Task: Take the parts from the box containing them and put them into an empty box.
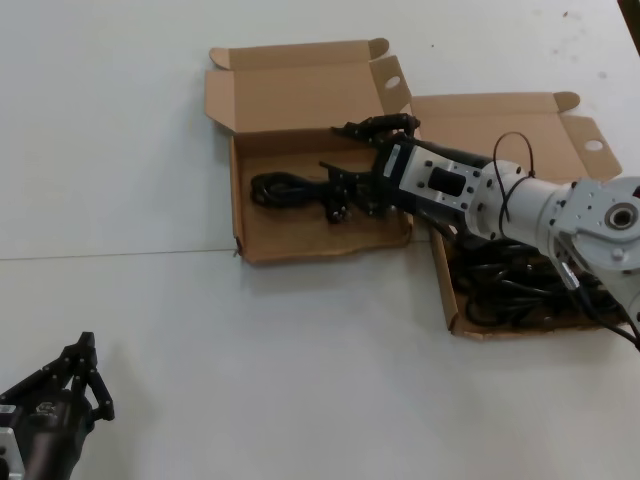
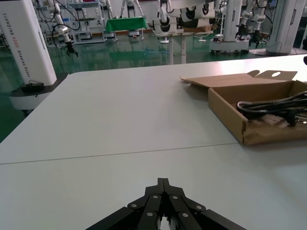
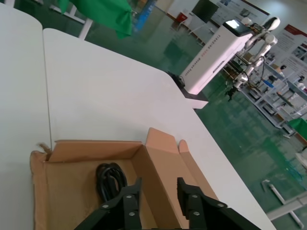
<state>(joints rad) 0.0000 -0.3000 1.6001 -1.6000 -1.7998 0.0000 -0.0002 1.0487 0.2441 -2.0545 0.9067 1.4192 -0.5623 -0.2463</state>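
**Item: right hand (image 1: 345,170) hanging over the dented shallow brown cardboard box (image 1: 262,243)**
You are holding its fingers apart and empty above one coiled black power cord (image 1: 290,190) lying inside; more cords (image 1: 510,285) are waiting in the straight-walled cardboard box (image 1: 447,290). Risk: lowering could snag that cord. Left hand (image 1: 82,372) is idling, closed, over the white bench (image 1: 150,330).

The right arm reaches forward and across to the left, its right tool (image 1: 350,165) with fingers spread apart. The left tool (image 1: 85,375) rests low and pulled back, fingers closed together.
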